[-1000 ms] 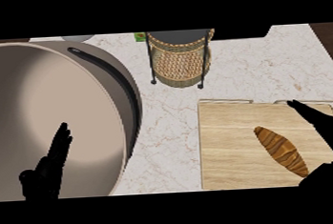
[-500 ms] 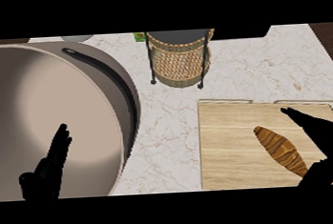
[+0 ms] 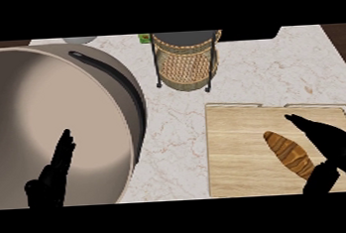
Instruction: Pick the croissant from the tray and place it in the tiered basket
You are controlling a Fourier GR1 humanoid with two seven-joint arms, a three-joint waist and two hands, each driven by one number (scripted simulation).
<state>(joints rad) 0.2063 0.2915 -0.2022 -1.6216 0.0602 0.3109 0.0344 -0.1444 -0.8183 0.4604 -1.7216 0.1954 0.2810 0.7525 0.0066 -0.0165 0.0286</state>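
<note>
right hand [image 3: 337, 147] fingers straight and together beside croissant [image 3: 288, 153] on tray [image 3: 236, 150]; left hand [image 3: 51, 178] fingers straight

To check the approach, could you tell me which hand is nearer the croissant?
The right hand, open over the wooden tray just beside the croissant; the left hand rests far off over the large pan.

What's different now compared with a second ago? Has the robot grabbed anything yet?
The right hand has slid leftward over the wooden tray, closing in on the croissant. Its fingers are straight alongside the croissant, with the thumb lower down, so nothing has been taken hold of yet. The croissant, the tiered basket and the left hand, resting open at lower left, stayed as they were.
</note>
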